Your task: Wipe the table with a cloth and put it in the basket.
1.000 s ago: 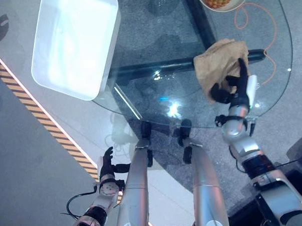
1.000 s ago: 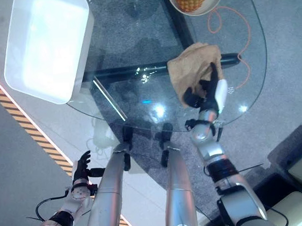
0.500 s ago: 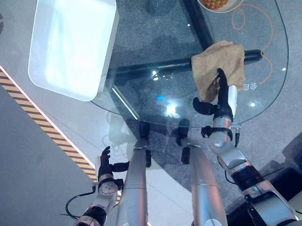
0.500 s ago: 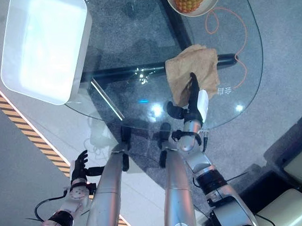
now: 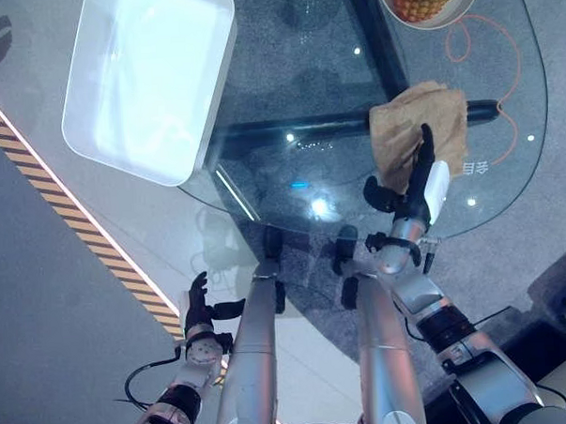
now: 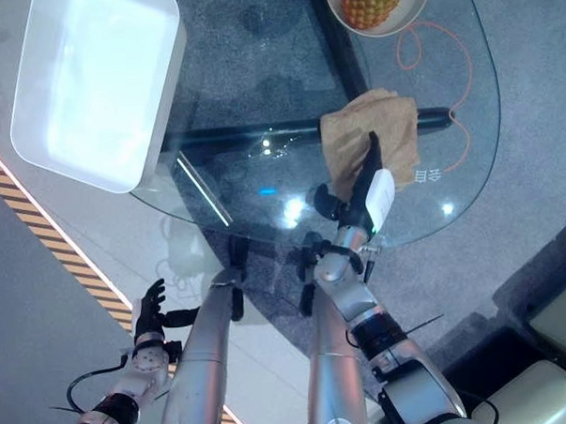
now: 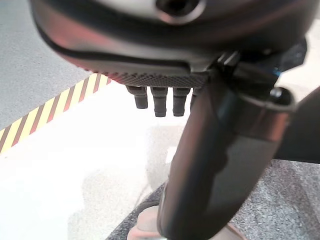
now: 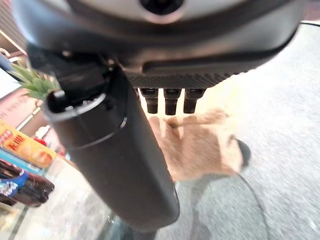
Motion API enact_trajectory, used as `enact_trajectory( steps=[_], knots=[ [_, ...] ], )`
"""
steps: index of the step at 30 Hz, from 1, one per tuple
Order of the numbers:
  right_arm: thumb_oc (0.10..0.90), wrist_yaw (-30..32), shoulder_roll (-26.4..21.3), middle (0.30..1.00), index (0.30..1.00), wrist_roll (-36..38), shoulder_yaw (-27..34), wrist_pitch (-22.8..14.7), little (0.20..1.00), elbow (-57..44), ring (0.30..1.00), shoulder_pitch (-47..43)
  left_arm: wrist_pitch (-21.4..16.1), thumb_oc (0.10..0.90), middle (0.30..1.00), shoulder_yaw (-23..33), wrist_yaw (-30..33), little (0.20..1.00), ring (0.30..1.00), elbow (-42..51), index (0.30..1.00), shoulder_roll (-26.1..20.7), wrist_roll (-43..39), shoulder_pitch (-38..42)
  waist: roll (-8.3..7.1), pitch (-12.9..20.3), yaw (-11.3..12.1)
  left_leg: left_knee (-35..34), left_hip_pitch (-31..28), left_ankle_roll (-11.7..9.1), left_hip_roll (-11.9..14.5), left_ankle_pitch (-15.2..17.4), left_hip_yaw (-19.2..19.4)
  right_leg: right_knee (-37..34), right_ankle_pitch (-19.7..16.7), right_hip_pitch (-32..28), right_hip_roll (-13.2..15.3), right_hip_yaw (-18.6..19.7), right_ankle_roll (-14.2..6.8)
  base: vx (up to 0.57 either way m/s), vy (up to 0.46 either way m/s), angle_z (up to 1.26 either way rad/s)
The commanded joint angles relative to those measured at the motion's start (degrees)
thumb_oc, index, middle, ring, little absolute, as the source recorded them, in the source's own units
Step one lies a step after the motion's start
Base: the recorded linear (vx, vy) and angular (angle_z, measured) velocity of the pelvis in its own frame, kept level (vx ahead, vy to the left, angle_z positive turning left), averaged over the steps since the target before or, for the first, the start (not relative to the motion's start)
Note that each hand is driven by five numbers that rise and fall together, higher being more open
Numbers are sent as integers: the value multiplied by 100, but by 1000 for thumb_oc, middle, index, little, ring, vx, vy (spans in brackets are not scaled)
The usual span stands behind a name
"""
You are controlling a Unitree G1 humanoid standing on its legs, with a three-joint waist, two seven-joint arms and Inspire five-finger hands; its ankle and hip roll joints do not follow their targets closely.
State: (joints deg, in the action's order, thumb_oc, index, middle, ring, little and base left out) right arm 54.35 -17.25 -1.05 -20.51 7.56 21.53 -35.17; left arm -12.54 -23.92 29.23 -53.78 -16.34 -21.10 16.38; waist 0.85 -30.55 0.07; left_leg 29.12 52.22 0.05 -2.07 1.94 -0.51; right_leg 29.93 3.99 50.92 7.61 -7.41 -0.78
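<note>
A tan cloth [image 5: 419, 131] lay on the right side of the glass table [image 5: 297, 99]. The right hand [image 5: 415, 178] held straight fingers just above the cloth's near edge, thumb spread. The left hand [image 5: 199, 310] hung low at near left, fingers relaxed, far from the white basket [image 5: 146, 82] at far left.

Silver-grey arms, dark hands, white-covered back of the right hand [image 5: 415, 183].
</note>
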Motion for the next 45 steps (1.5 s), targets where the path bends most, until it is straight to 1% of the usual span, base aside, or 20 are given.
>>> enact_trajectory(
  steps=[1,5,11,12,16,17,18,19,20,23,24,26,29,32,38,40,41,42,44,45],
  knots=[
    [800,536,-410,900,900,-337,163,96,900,-755,900,-102,-53,800,900,-202,72,900,900,124,900,590,-34,-342,307,76,168,-266,-201,455,-136,79,481,-169,-545,120,-288,179,-94,0,0,0],
    [800,862,-367,900,900,-286,204,283,900,-691,900,-150,-76,800,900,-231,95,900,900,153,900,632,-9,-323,320,76,180,-264,-166,466,-142,80,483,-169,-538,147,-294,176,-86,0,0,0],
    [800,1148,-248,900,900,-205,197,442,900,-694,900,-98,-56,800,900,-273,135,900,900,207,900,680,-13,-309,339,76,174,-283,-111,473,-151,62,489,-200,-545,185,-304,181,-71,0,0,0],
    [800,1115,-219,900,900,26,185,423,900,-652,900,-106,-54,800,900,-289,135,900,900,197,900,695,-32,-306,349,76,174,-293,-105,469,-156,52,488,-207,-542,194,-311,192,-65,0,0,0],
    [800,1172,-155,900,900,329,159,459,900,-447,900,-143,-36,800,900,-311,136,900,900,176,900,699,-56,-281,367,76,183,-294,-84,468,-155,54,491,-206,-543,224,-314,195,-53,0,0,0],
    [800,1242,-143,900,900,406,165,498,900,-373,900,-156,-53,800,900,-318,128,900,900,156,900,696,-71,-274,371,76,185,-287,-71,465,-155,53,497,-208,-543,236,-314,195,-46,72,6,-3],
    [800,1338,-118,900,900,476,150,520,900,-301,900,-66,-62,800,900,-359,118,900,900,138,900,701,-74,-370,384,76,200,-226,-247,441,-154,254,468,-122,-354,79,-323,227,-89,70,5,-2],
    [800,1451,-118,900,900,548,168,547,900,-195,900,-96,-75,800,900,-357,93,900,900,113,900,695,-70,-364,393,76,209,-227,-247,443,-153,255,469,-120,-355,83,-319,223,-87,72,0,-2],
    [800,1738,-128,900,900,819,227,533,900,47,900,-160,-106,800,900,-378,69,900,900,75,900,688,-79,-348,409,76,223,-201,-215,440,-146,260,477,-106,-358,110,-308,217,-85,0,0,0],
    [800,1913,-137,900,900,1163,352,379,900,374,900,-240,-109,800,900,-400,54,900,900,62,900,693,-88,-320,439,76,245,-180,-174,441,-147,265,478,-92,-362,143,-303,211,-84,0,0,0],
    [800,1869,-173,900,900,1291,441,277,900,594,900,-323,-127,800,900,-431,38,900,900,40,900,690,-108,-303,460,76,259,-178,-159,443,-155,266,473,-91,-363,157,-299,207,-82,0,0,0],
    [800,1683,-199,900,900,1319,477,244,900,758,900,-408,-138,800,900,-464,36,900,900,30,900,691,-126,-284,482,76,271,-175,-137,446,-165,265,465,-80,-365,186,-300,207,-81,0,0,0],
    [800,1480,-285,900,900,1247,492,324,900,1003,900,-651,-40,800,900,-498,54,900,900,83,900,702,-126,-235,526,76,311,-161,-91,442,-189,256,444,-62,-373,236,-299,206,-77,0,0,0],
    [800,1559,-437,900,900,1238,506,336,900,1215,900,-911,3,800,900,-562,71,900,900,125,900,690,-125,-237,545,76,359,-142,-31,433,-209,250,414,-55,-378,281,-293,186,-83,0,0,0],
    [800,1521,-590,900,900,1215,504,295,900,1376,900,-1107,-59,800,900,-647,92,900,900,236,900,694,-159,-275,583,76,393,-135,45,437,-233,238,385,-25,-368,358,-311,183,-78,0,0,0],
    [800,1321,-646,900,900,1271,486,160,900,1385,900,-1184,-35,800,900,-658,93,900,900,311,900,690,-157,-273,597,76,407,-145,68,438,-246,227,371,-37,-371,380,-317,189,-75,0,0,0],
    [800,1052,-663,900,900,1240,456,126,900,1370,900,-1278,-8,800,900,-683,104,900,900,359,900,688,-153,-269,607,76,419,-141,106,430,-258,214,359,-49,-381,409,-325,198,-74,0,0,0],
    [800,1034,-665,900,900,1244,452,127,900,1369,900,-1286,-4,800,900,-683,105,900,900,363,900,687,-152,-268,607,76,420,-141,110,430,-259,213,358,-50,-382,412,-325,197,-74,0,0,0],
    [800,532,-679,900,900,1284,347,85,900,1309,900,-1384,38,800,900,-666,90,900,900,408,900,671,-129,-269,607,76,442,-144,140,419,-266,202,345,-59,-383,432,-322,188,-72,0,0,0],
    [800,276,-708,900,900,1309,251,167,900,1295,900,-1439,47,800,900,-658,77,900,900,416,900,655,-132,-263,604,76,448,-140,158,415,-262,195,348,-50,-383,457,-318,184,-66,0,0,0]
  ],
)
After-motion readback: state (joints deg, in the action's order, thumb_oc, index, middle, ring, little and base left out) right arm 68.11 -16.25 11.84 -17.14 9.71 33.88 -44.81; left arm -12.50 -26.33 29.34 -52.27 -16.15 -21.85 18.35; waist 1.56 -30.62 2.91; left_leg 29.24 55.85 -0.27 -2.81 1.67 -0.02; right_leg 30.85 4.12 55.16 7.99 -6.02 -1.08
